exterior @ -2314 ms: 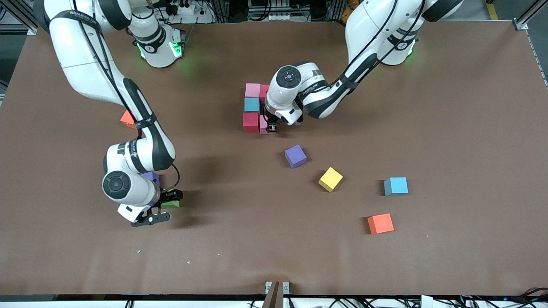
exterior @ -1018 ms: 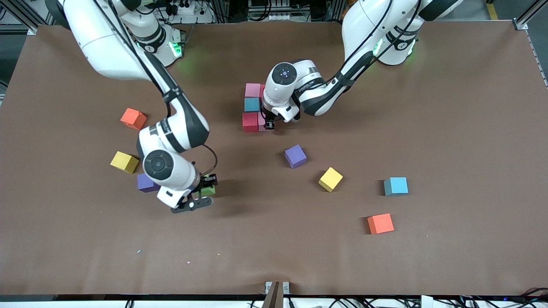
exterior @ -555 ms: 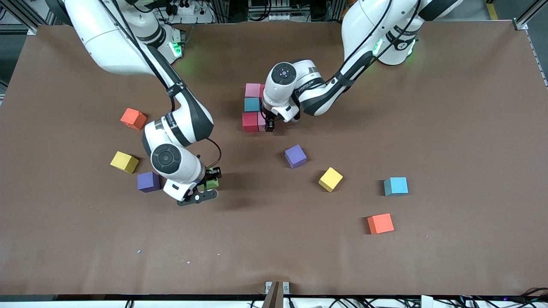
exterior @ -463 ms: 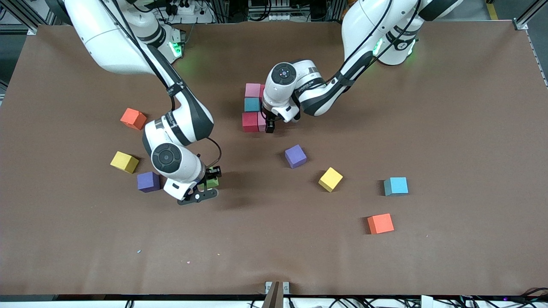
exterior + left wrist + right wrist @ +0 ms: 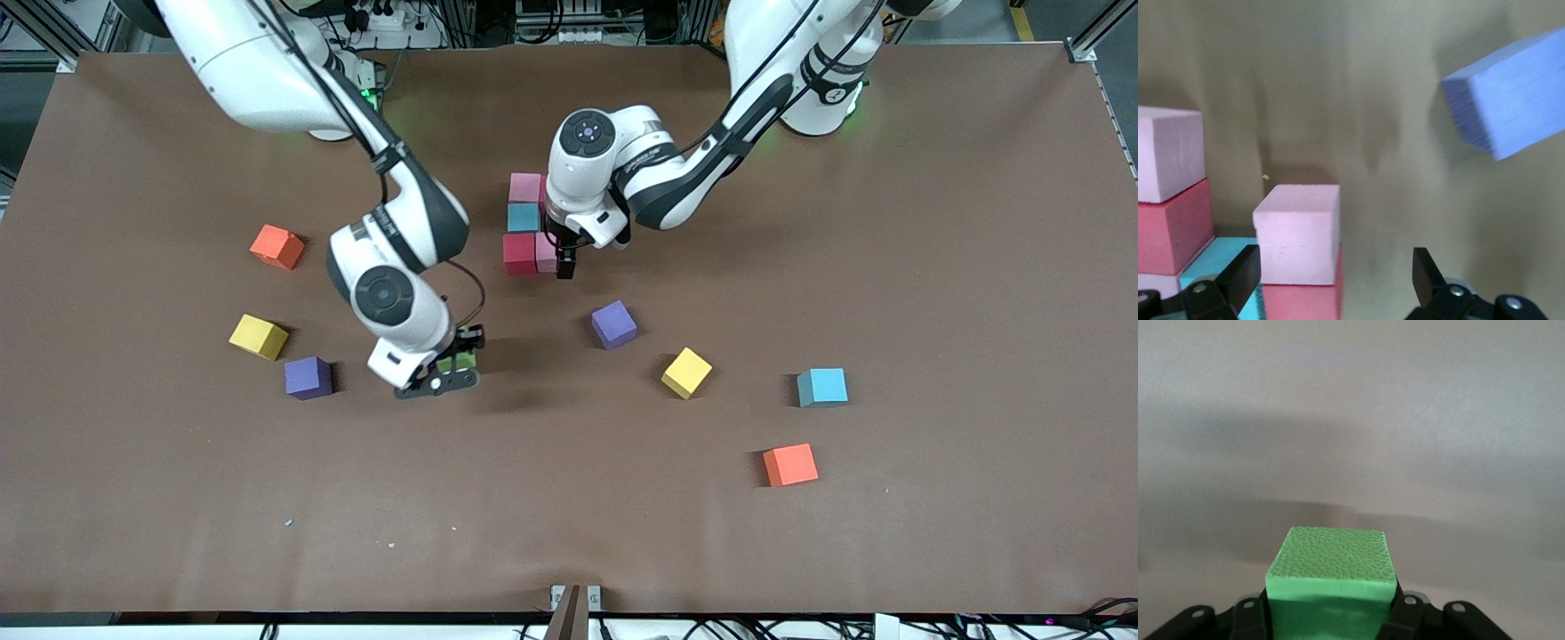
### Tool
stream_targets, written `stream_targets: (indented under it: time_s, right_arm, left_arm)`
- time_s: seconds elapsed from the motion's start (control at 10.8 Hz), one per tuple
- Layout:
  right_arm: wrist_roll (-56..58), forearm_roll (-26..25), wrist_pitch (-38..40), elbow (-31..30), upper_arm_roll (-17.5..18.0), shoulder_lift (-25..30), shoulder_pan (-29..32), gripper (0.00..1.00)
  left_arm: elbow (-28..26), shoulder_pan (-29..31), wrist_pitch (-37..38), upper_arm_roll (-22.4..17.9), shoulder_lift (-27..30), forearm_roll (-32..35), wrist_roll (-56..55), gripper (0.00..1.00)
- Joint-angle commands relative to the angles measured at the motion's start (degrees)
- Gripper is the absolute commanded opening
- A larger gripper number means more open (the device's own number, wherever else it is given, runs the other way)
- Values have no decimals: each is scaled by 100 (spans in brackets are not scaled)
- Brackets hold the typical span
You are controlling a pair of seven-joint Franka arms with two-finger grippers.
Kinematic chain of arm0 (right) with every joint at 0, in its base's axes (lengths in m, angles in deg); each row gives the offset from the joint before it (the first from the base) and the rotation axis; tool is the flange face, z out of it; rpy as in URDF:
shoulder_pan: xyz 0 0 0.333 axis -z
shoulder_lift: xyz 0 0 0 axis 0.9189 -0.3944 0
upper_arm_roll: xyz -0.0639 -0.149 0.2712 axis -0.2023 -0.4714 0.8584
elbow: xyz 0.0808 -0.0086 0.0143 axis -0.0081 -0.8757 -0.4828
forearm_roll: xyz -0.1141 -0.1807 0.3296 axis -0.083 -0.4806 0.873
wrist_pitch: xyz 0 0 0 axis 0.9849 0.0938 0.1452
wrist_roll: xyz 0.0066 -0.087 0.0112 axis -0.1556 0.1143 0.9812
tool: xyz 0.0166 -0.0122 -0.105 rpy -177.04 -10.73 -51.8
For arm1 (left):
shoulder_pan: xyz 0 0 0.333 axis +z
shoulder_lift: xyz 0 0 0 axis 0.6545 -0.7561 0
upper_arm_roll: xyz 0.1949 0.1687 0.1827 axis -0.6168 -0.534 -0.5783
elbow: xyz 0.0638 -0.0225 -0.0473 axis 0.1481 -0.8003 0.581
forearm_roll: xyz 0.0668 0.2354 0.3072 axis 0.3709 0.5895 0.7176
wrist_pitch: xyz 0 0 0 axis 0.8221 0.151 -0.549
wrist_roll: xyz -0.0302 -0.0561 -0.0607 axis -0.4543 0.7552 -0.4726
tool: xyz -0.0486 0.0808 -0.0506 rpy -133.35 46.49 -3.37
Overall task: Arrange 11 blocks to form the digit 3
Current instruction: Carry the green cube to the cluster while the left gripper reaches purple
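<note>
Green block (image 5: 1331, 577) gripped in right tool (image 5: 455, 363), left tool (image 5: 1331, 283) open

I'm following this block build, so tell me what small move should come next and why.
Probably carry the green block, clamped in the right gripper, on toward the started figure. The left gripper stands open over the pink block at its edge, apparently released, so it should lift clear first.

You see a matt, pebbly foam green block (image 5: 1331, 570), a matt brown table (image 5: 933, 222), and glossy white plastic arm shells.
</note>
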Motion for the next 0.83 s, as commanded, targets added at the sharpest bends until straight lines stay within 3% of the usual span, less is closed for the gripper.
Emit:
stream_targets:
  time_s: [0.0, 0.28, 0.74]
  right_arm:
    - [-950, 31, -165, -422, -10, 225, -279, 4]
    - [-2051, 31, -690, -746, -10, 164, -824, 5]
    - [-2098, 40, -1237, -1293, -2, 164, -1036, 5]
  left_arm:
    - [-108, 267, 200, 68, 148, 140, 858, 100]
    - [31, 636, 209, 77, 96, 79, 2572, 100]
    - [400, 1058, 218, 33, -237, 79, 4709, 100]
